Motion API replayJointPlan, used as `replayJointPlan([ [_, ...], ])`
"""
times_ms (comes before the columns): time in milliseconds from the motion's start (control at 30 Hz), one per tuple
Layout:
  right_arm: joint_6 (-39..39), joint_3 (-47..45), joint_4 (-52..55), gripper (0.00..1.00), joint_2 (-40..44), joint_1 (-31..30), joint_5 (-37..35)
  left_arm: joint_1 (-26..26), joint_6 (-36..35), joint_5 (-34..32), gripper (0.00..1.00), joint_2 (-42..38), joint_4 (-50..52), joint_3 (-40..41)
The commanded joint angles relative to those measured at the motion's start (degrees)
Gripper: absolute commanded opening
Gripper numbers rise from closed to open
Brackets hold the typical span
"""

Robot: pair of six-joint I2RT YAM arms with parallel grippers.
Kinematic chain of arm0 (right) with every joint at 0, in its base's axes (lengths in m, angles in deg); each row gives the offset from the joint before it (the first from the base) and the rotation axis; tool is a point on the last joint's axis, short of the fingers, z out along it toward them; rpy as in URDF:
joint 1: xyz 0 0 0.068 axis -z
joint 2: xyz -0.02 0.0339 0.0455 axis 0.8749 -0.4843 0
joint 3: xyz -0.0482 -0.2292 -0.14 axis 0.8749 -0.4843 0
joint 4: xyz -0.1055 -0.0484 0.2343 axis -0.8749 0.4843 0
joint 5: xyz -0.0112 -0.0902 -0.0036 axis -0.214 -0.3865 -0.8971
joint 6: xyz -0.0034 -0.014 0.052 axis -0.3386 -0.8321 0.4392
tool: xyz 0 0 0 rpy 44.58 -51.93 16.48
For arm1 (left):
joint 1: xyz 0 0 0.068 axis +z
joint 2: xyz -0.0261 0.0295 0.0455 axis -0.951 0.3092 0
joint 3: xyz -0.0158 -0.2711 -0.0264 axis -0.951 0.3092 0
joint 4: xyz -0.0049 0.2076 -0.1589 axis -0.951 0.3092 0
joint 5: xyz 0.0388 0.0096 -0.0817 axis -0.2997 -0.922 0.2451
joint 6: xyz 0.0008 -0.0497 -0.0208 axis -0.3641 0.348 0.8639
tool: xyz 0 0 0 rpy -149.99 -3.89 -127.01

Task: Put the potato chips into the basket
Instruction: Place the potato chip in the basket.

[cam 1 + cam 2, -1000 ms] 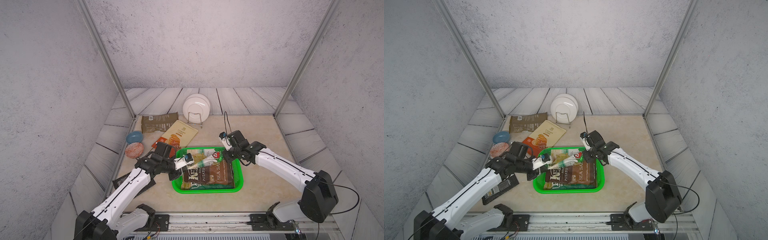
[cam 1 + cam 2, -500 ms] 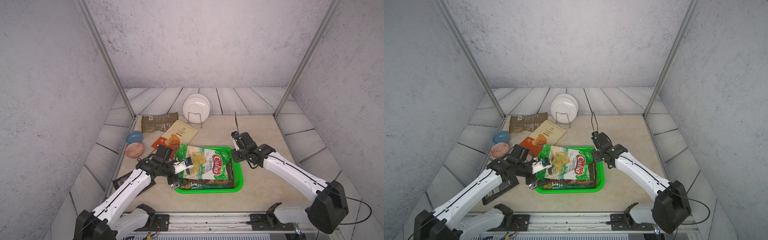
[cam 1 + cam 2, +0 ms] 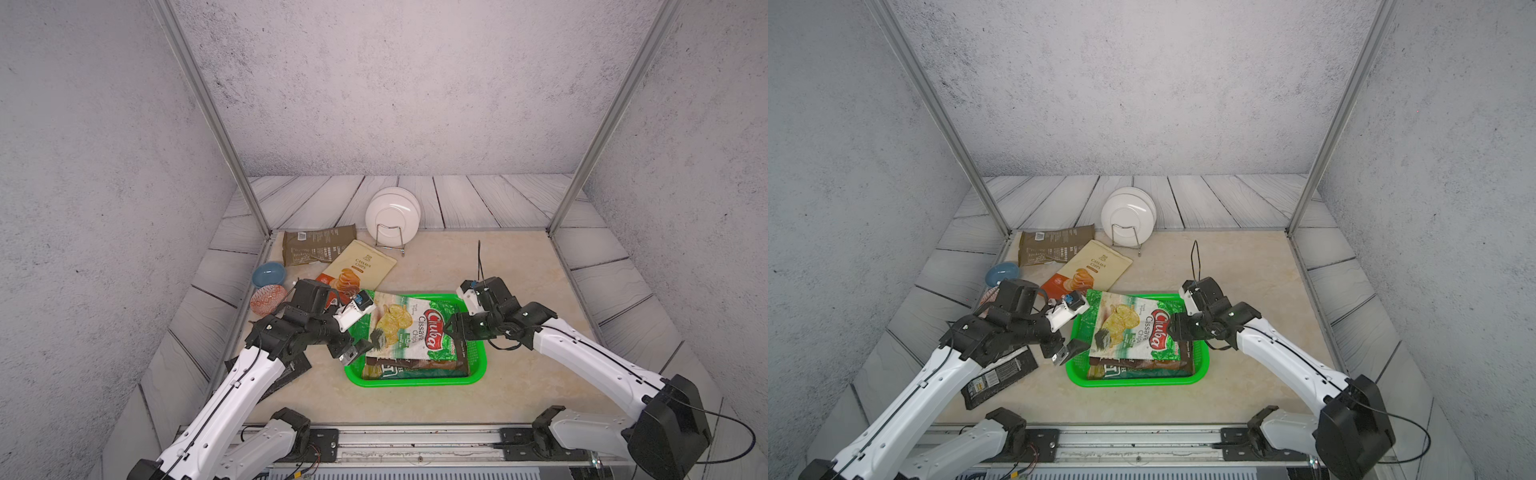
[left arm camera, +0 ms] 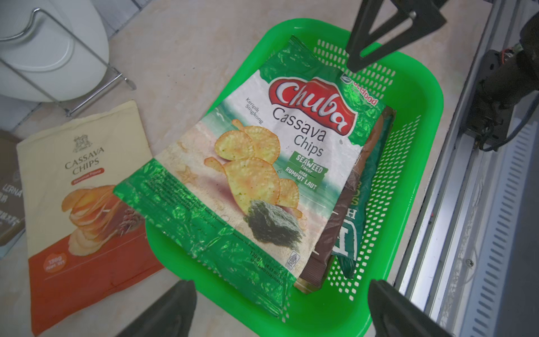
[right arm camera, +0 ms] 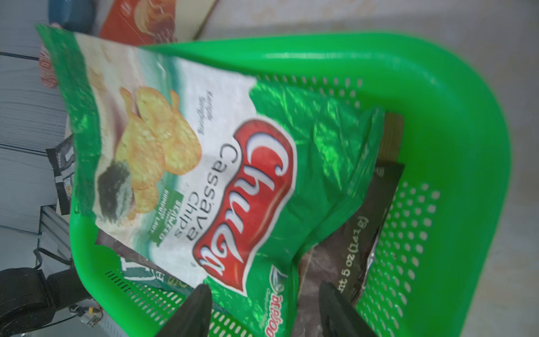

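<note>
The green Chuba bag [image 3: 409,328] [image 3: 1133,328] lies face up in the basket [image 3: 415,381] [image 3: 1133,380], at lower centre in both top views. It rests on a brown bag [image 4: 344,210] and a dark green bag [image 4: 348,242]. Its far left corner pokes out over the basket's rim, toward the cream-and-orange bag [image 3: 357,270] on the table.

The left gripper [image 3: 365,322] [image 3: 1075,328] sits just left of the basket with its jaws spread wide and nothing in them. In the left wrist view [image 4: 281,283] the two fingertips flank the bag's lower seam without touching it.

The right gripper [image 3: 451,328] [image 3: 1177,328] is at the bag's right end, over the basket. In the right wrist view [image 5: 262,287] its jaws stand apart with the bag's top edge running between them, loose and not pinched. I cannot tell whether a finger brushes the foil.

An olive bag [image 3: 318,245] lies flat at upper left of the table, and a black bag [image 3: 996,374] lies partly under the left arm. Both are outside the basket.
</note>
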Motion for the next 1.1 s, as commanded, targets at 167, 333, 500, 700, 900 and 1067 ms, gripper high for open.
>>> replayJointPlan([
  [167, 4.6, -3.1, -8.0, 0.52, -2.6, -0.1, 5.4, 0.6, 7.3, -3.4, 0.98, -1.2, -7.1, 7.7],
  [333, 2.8, -3.3, -5.6, 0.17, -3.4, -0.1, 0.6, 0.5, 7.7, -6.2, 0.95, 1.2, -9.9, 9.6],
  [500, -1.1, -0.4, 1.8, 0.0, -1.3, -0.1, -5.6, 0.6, 8.4, -7.4, 0.93, 3.0, -9.8, 9.2],
  [700, -7.2, 4.6, 10.5, 0.0, -0.7, -0.1, -7.9, 0.6, 9.0, -7.6, 0.93, 2.1, -10.1, 9.5],
  [900, -11.4, 8.2, 16.1, 0.27, -2.5, -0.2, -8.8, 0.6, 8.5, -6.0, 0.88, 1.9, -10.7, 9.6],
  [1067, -9.6, 10.1, 15.7, 0.47, 2.1, -0.1, -10.9, 0.6, 5.8, -3.8, 0.68, 2.0, -11.6, 9.2],
])
